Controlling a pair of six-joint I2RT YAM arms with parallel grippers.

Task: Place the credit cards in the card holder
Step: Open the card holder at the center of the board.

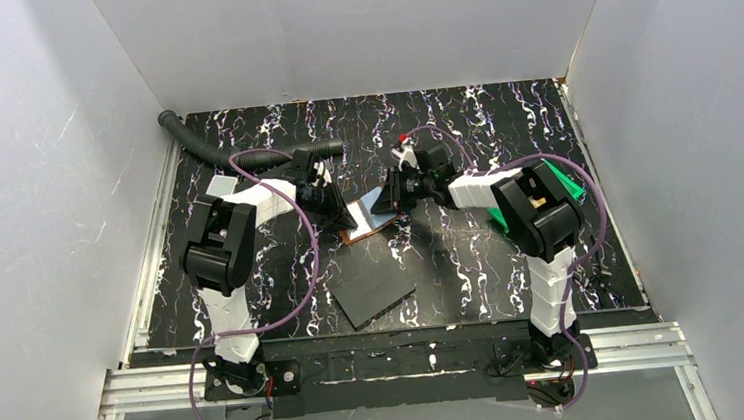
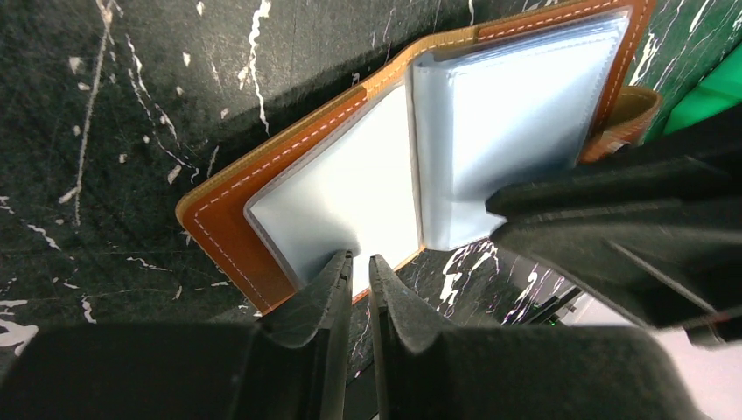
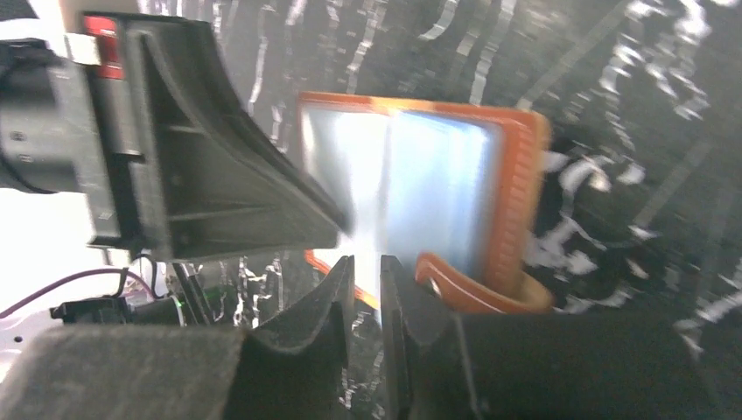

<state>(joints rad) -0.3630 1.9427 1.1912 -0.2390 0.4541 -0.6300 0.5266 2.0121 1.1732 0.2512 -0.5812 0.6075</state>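
Card holder [image 2: 229,229] on black marbled table [image 1: 473,272]

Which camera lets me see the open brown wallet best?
The left wrist view: the card holder lies open, big and sharp, and its clear sleeves show plainly. The right wrist view shows it open too, but blurred. The top view shows it only tiny.

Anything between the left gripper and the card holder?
Nothing visible. The left gripper sits at one edge of the open card holder; the right gripper is at the opposite edge.
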